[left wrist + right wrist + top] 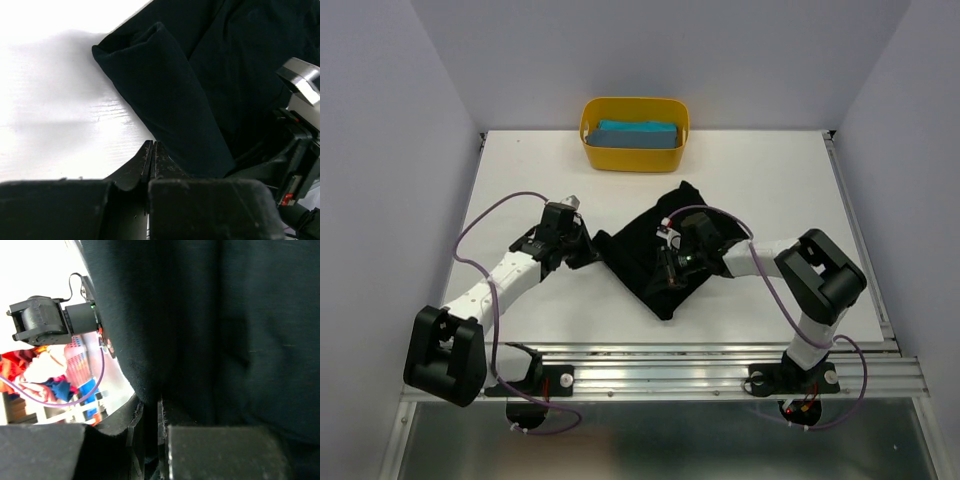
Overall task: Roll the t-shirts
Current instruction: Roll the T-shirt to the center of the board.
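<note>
- Looking down from the top view, the black t-shirt [640,240] is spread as a crumpled diamond in the middle of the table [760,170]. The teal t-shirt [638,133] is well apart at 12 o'clock, folded inside the yellow tub [630,160]. The left pincer [585,252] sits at the black shirt's 9 o'clock corner. The right pincer [670,268] is on the cloth itself, off centre toward the 7 o'clock edge, so it is the arm deeper into the fabric.
- Over to the left wrist view: the left pincer [151,147] has its jaws pressed together, tips right at the near edge of a thick folded band of the black t-shirt [165,90]. That band's long axis runs from 10 o'clock down to 5 o'clock. Cloth lies from 12 round to 3 of the tips, with bare table at 9. I cannot tell whether any hem is caught between them.
- Now the right wrist view: the right pincer [150,407] is clamped on a fold of the black t-shirt [225,340], and the cloth drops straight into the narrow gap. Fabric fills everything from 11 to 3 o'clock.
- My read is that the roll hinges on that slanted band, and both arms would need to travel square across it.
</note>
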